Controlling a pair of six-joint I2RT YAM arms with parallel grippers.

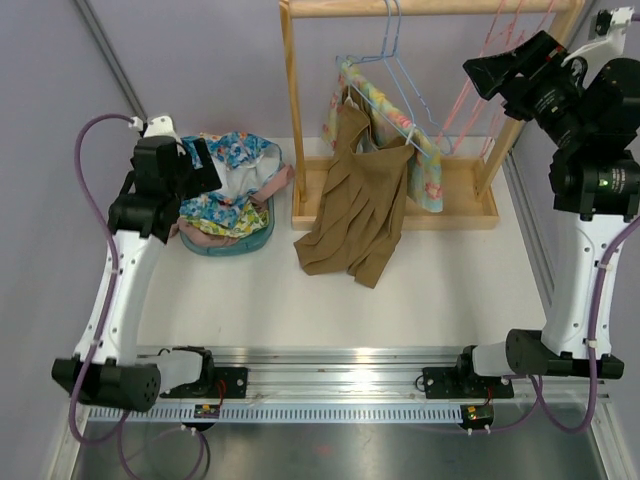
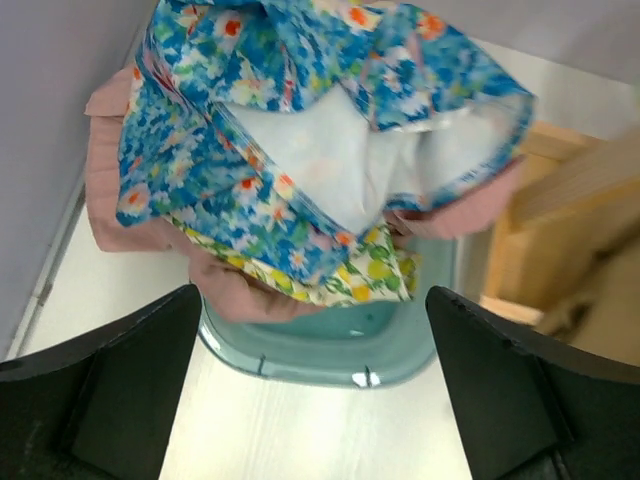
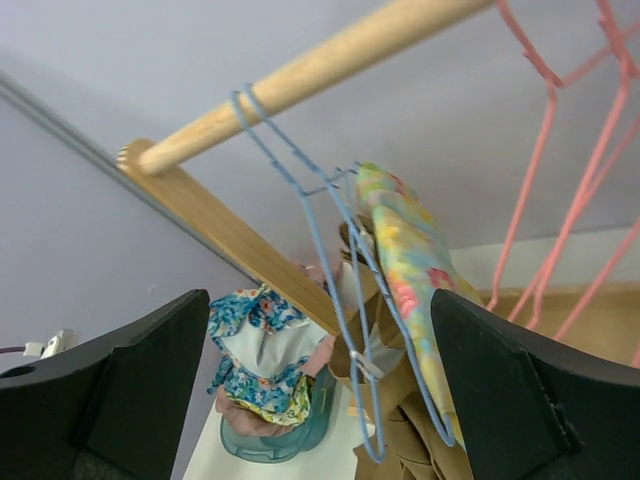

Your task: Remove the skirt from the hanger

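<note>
The left gripper [image 2: 315, 385] has its jaws spread wide with nothing between them, hanging just above a teal plastic basin [image 2: 330, 352] heaped with blue floral clothes [image 2: 250, 150]. The right gripper [image 3: 320, 392] is likewise wide apart and holds nothing, raised and facing the blue wire hanger [image 3: 310, 220] on the wooden rail [image 3: 330, 60]. The brown pleated skirt [image 1: 355, 210] hangs from that hanger beside a pastel floral cloth [image 3: 410, 250], its hem spread on the white table [image 1: 250, 300].

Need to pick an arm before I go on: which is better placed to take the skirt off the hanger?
Right. The right gripper is open, up by the wooden rail, facing the brown skirt; the left gripper hangs over the tub of clothes, away from that rail.
</note>
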